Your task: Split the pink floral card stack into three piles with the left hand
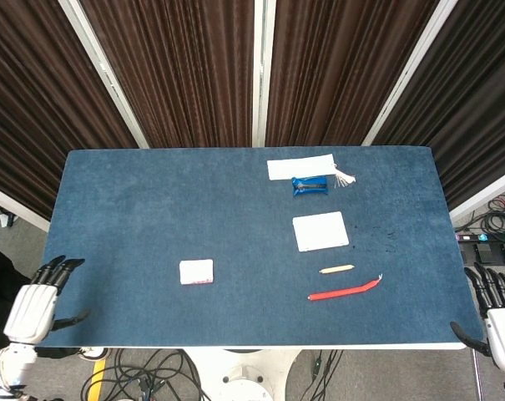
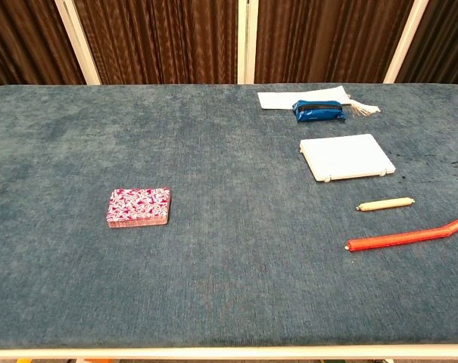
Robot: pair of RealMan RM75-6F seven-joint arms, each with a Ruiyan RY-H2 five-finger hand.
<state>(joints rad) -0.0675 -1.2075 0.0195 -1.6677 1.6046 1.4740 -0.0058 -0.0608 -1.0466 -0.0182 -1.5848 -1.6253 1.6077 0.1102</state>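
The pink floral card stack (image 2: pixel 138 207) lies as one neat pile on the blue table, left of centre and toward the near edge; in the head view the card stack (image 1: pixel 196 271) looks pale. My left hand (image 1: pixel 37 307) hangs off the table's near-left corner, fingers spread and holding nothing, well left of the stack. My right hand (image 1: pixel 498 316) sits beyond the near-right corner, fingers apart and empty. Neither hand shows in the chest view.
On the right half lie a white flat box (image 2: pixel 345 156), a cream stick (image 2: pixel 384 203), a red stick (image 2: pixel 407 236), a blue pouch (image 2: pixel 318 110) and a white sheet (image 2: pixel 285 99). Dark curtains stand behind the table (image 2: pixel 213 302).
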